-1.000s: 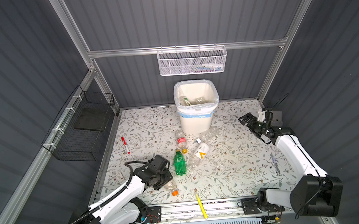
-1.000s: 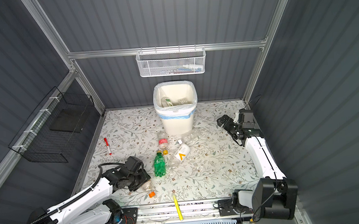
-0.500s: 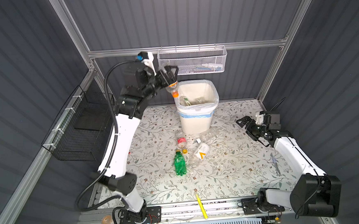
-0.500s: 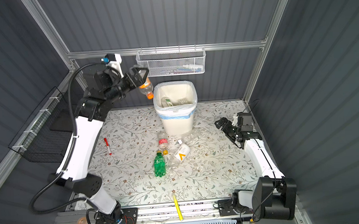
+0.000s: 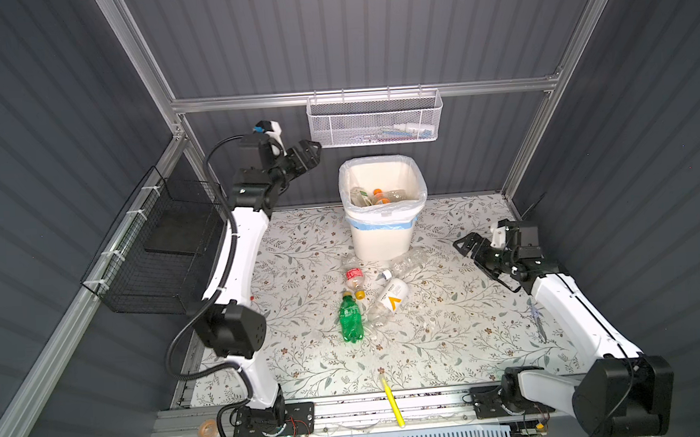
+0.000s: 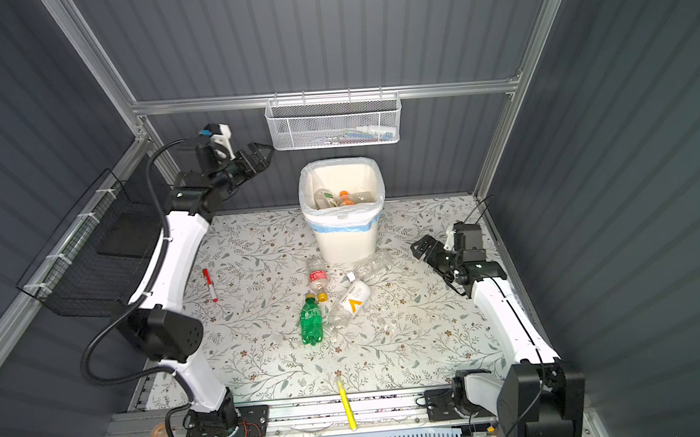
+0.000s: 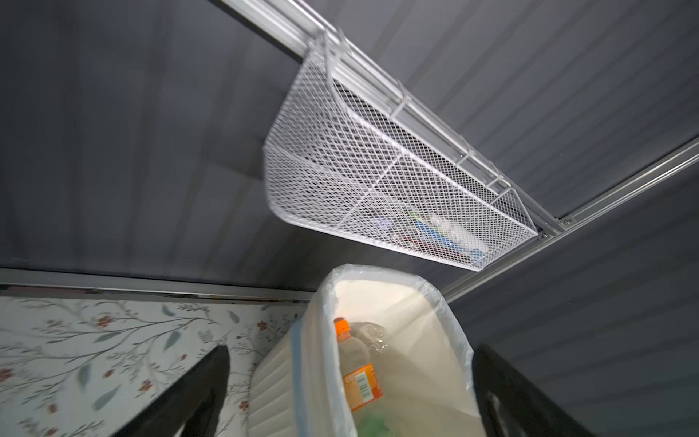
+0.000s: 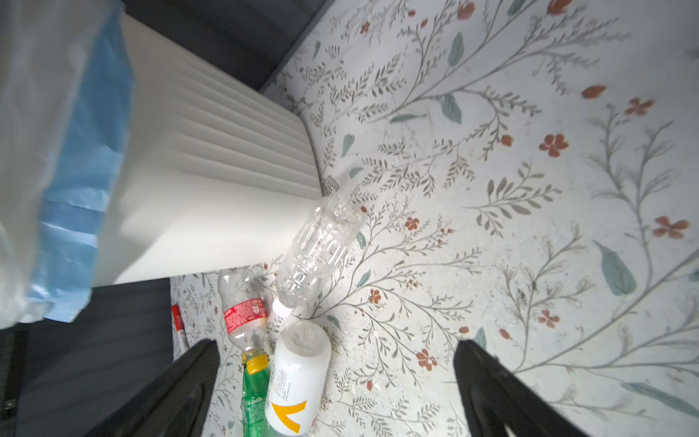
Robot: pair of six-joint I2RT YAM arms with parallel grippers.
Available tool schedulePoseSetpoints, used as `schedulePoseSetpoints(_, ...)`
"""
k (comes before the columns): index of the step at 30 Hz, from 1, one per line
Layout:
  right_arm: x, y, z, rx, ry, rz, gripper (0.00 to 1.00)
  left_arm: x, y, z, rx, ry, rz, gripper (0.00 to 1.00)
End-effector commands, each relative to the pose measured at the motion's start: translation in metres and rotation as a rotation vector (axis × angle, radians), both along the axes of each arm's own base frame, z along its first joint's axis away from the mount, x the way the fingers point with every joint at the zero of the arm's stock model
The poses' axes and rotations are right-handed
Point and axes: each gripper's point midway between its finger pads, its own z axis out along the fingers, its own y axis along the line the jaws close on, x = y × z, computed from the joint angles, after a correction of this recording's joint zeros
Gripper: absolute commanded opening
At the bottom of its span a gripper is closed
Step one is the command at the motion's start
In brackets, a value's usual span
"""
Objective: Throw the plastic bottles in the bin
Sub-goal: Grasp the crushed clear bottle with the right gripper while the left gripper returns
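Orange-capped bottle [image 7: 355, 372] dropped from left gripper [image 5: 314, 154], spread, into bin [image 5: 378, 238]; right gripper [image 5: 469, 251] spread. Withdraw high toward green bottle [image 5: 350, 321], bin's 6 o'clock.

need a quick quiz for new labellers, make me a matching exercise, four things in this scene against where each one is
1 green bottle
2 orange-capped bottle
3 yellow pen
4 left gripper

A inside the bin
B across the front edge of the mat
C lying beside the white bottle
D open, raised beside the bin

Pairs: 1-C, 2-A, 3-B, 4-D
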Motion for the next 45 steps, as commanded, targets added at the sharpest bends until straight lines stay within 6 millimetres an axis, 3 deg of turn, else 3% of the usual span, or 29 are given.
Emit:
schedulePoseSetpoints(1,0.0,0.017,-0.026,-0.06,0.065,0.015,0.99,-0.029,0.026,-0.007,0.034,-0.036,0.043,1.0)
schedulePoseSetpoints(6,0.013,0.054,-0.051,0.015,0.12,-0.029,0.99,-0.056,0.063,-0.131,0.043,0.194,0.114,0.99)
schedulePoseSetpoints(9,0.025,0.073,-0.061,0.063,0.146,-0.077,0.99,-0.084,0.077,-0.189,0.057,0.298,0.163,0.99)
schedulePoseSetpoints(12,0.038,0.087,-0.07,0.108,0.161,-0.135,0.96,-0.108,0.08,-0.231,0.048,0.374,0.169,0.99)
schedulePoseSetpoints(15,0.051,0.1,-0.082,0.121,0.193,-0.147,0.95,-0.124,0.08,-0.259,0.066,0.44,0.152,0.99)
schedulePoseSetpoints(21,0.071,0.119,-0.103,0.147,0.219,-0.183,0.92,-0.142,0.081,-0.279,0.099,0.482,0.143,1.0)
schedulePoseSetpoints(30,0.081,0.128,-0.126,0.113,0.246,-0.22,0.84,-0.142,0.081,-0.287,0.104,0.496,0.127,0.99)
schedulePoseSetpoints(40,0.07,0.107,-0.134,0.038,0.238,-0.265,0.63,-0.133,0.078,-0.296,0.081,0.507,0.114,1.0)
schedulePoseSetpoints(45,0.046,0.065,-0.135,0.024,0.247,-0.327,0.56,-0.131,0.078,-0.299,0.085,0.511,0.11,0.99)
